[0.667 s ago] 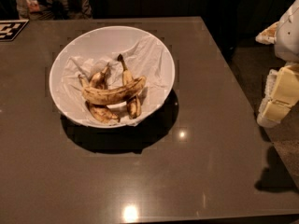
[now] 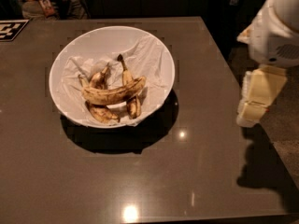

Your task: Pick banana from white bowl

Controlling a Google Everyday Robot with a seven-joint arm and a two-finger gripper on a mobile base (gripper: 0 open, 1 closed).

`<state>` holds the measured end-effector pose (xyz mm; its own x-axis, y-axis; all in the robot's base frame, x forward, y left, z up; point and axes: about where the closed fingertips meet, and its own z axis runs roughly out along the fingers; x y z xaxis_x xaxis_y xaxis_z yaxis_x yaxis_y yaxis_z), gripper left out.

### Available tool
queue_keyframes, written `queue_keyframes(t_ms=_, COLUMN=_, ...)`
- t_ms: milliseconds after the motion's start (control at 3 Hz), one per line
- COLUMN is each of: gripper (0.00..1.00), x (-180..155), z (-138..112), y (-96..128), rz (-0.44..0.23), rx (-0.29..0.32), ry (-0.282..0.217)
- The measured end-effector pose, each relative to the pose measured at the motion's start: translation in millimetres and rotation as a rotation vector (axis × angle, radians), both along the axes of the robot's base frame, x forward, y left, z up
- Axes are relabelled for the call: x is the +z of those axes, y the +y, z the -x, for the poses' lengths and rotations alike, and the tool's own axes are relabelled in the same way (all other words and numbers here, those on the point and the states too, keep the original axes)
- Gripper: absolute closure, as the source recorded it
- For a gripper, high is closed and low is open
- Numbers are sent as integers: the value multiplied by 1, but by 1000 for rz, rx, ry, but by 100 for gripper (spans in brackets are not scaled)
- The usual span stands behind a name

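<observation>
Brown-speckled yellow banana (image 2: 114,94), white bowl (image 2: 100,38), grey table (image 2: 93,181), cream pincer (image 2: 248,115) beside its edge

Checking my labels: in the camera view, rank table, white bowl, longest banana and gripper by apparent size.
Table; white bowl; then banana and gripper, hanging off the table's right edge, look similar, so unranked.

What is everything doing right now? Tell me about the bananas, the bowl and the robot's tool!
banana: lying across the shorter bananas, not held.
shorter bananas: lying in the bowl, browner, partly under the long one.
white bowl: upright on the table, lined with crumpled paper.
tool: in the air by the table's right side, apart from the bowl, touching no banana.
</observation>
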<state>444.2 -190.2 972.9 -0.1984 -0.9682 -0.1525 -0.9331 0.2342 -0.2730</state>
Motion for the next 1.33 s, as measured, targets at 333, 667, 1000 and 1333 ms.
queue_keyframes(t_ms=333, gripper=0, x=-14, z=-14, y=59, rz=106, rx=50, ry=31)
queue_keyframes(t_ms=667, gripper=0, x=-32, z=-35, y=116, rz=199, rx=87, ry=85)
queue_keyframes(t_ms=1000, gripper=0, x=-30, z=-38, y=126, rz=195, rx=102, ry=68)
queue_keyframes(t_ms=1333, gripper=0, x=-32, z=-45, y=143, rz=175, rx=161, ry=56)
